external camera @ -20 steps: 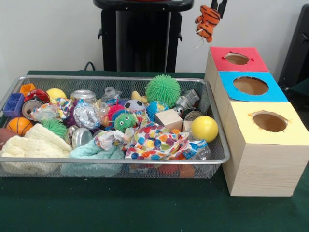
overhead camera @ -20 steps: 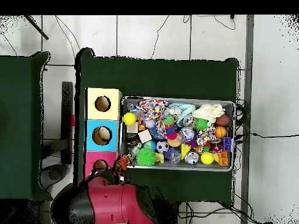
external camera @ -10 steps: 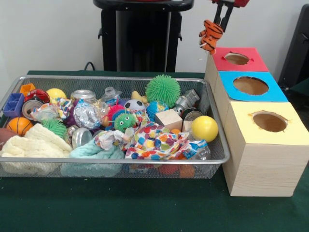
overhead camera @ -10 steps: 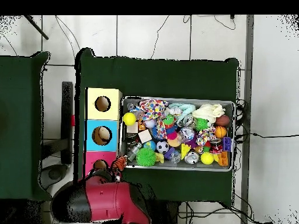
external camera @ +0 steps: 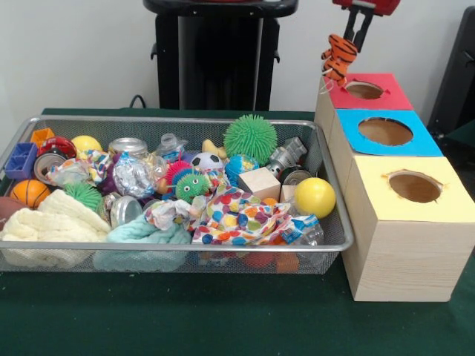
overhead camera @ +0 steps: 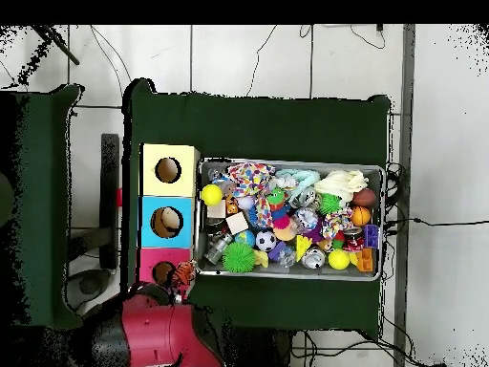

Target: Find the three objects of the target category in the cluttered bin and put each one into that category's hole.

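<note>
While the hand (external camera: 358, 33) is closed on the striped tiger toy (external camera: 339, 57), the toy hangs in the air at the left edge of the red box (external camera: 361, 95), just short of its round hole (external camera: 364, 90). In the overhead view the tiger toy (overhead camera: 181, 276) shows at the red box's edge nearest the wire bin (overhead camera: 289, 164), beside the hole. Three boxes stand in a row, touching, along the bin's short side: red, blue (external camera: 386, 133) and yellow (external camera: 410, 222). The bin (external camera: 174, 121) sits on the green bench (external camera: 185, 315), filled with clutter: a green spiky ball (external camera: 250, 138), a yellow ball (external camera: 314, 196), a wooden block (external camera: 260, 182), a spotted cloth (external camera: 241, 217), cans (external camera: 128, 146) and a small basketball (external camera: 30, 192).
</note>
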Controlling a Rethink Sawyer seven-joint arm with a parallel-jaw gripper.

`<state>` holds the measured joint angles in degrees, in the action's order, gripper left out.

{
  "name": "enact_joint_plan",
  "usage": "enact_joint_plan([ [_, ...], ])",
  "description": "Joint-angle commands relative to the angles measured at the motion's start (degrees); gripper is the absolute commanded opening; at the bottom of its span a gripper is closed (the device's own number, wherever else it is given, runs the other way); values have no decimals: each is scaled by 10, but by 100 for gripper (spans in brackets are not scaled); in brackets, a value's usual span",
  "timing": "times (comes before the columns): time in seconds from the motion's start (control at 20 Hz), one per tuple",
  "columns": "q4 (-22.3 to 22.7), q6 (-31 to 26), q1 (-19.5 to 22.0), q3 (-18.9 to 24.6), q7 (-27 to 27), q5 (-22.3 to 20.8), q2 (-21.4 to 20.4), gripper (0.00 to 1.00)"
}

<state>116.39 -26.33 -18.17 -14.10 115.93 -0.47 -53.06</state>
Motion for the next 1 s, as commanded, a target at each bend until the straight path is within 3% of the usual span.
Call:
enact_joint_plan([
  [0.05, 48, 32, -9, -9, 160, 39, 21, 0],
  [1.0, 35, 40, -39, -19, 166, 66, 40, 0],
])
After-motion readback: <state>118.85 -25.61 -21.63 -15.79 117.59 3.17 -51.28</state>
